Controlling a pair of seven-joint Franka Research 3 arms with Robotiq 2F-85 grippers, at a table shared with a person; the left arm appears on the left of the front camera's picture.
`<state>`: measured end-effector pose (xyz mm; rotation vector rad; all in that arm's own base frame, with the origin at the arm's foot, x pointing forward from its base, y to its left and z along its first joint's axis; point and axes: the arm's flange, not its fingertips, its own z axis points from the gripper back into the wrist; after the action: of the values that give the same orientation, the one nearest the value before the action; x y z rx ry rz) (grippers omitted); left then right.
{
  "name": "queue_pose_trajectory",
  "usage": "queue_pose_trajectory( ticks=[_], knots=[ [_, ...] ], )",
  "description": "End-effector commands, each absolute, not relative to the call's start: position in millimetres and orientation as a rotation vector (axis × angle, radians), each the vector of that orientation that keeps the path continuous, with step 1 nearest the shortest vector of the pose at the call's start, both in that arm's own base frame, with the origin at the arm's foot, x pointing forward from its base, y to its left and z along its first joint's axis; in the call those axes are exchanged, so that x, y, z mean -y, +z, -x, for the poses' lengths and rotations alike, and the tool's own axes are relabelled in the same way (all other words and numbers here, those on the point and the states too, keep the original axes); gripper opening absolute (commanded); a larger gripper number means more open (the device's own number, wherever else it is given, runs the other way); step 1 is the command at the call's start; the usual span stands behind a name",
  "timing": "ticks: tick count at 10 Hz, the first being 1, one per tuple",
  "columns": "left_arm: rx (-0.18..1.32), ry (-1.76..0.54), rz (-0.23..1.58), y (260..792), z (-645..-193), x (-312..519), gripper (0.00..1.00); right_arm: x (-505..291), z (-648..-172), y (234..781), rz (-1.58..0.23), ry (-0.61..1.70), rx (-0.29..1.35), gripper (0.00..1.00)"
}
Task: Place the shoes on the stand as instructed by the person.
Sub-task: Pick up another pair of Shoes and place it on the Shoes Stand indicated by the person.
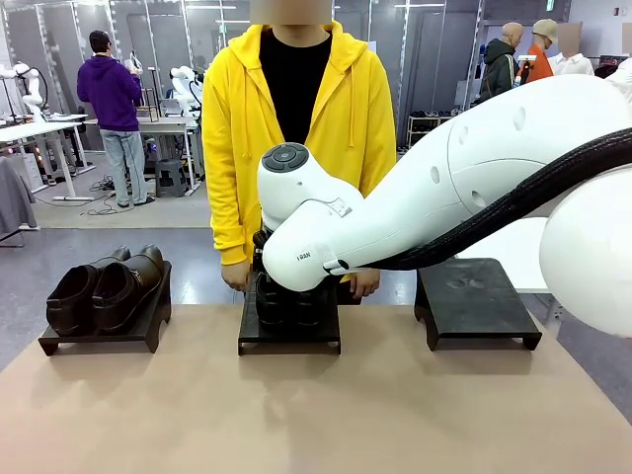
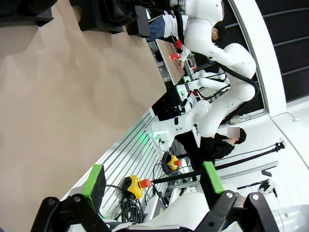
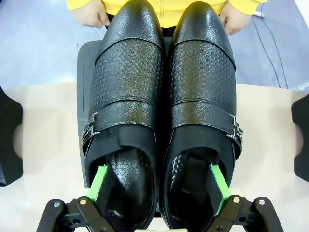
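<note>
Right arm (image 1: 444,188) blocked your front view of middle stand (image 1: 289,336) and its shoes (image 3: 164,121); person's hands (image 3: 91,12) were in view.

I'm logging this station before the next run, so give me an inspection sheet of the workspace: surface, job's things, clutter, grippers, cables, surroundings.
Surface: tan table carrying three black stands, left, middle and right.
Job's things: one pair of shoes on the left stand; a second pair side by side on the middle stand; the right stand bare.
Clutter: nothing seen.
Grippers: right gripper open, one green pad inside each shoe opening of the middle pair; left gripper open, holding nothing.
Cables: black hose along the right arm.
Surroundings: person in yellow hoodie behind the middle stand, hands by the shoe toes; other people and tables farther off.
</note>
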<state>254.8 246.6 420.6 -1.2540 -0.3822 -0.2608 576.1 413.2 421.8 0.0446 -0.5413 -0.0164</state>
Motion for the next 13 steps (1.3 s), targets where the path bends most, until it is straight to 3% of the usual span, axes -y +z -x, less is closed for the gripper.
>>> queue_pose_trajectory(
  ticks=[1, 3, 6, 13],
  knots=[
    [0.391, -0.281, 1.261, 422, -252, -247, 1.0, -413, -577, 422, -0.053, -0.028, 0.537, 1.0],
    [0.391, -0.281, 1.261, 422, -252, -247, 1.0, -401, -566, 439, -0.099, -0.043, 0.499, 1.0],
    [0.391, -0.281, 1.261, 422, -252, -247, 1.0, -334, -512, 470, -0.24, 0.015, 0.39, 1.0],
    [0.391, -0.281, 1.261, 422, -252, -247, 1.0, -82, -457, 516, -0.81, -0.158, 0.243, 1.0]
  ],
)
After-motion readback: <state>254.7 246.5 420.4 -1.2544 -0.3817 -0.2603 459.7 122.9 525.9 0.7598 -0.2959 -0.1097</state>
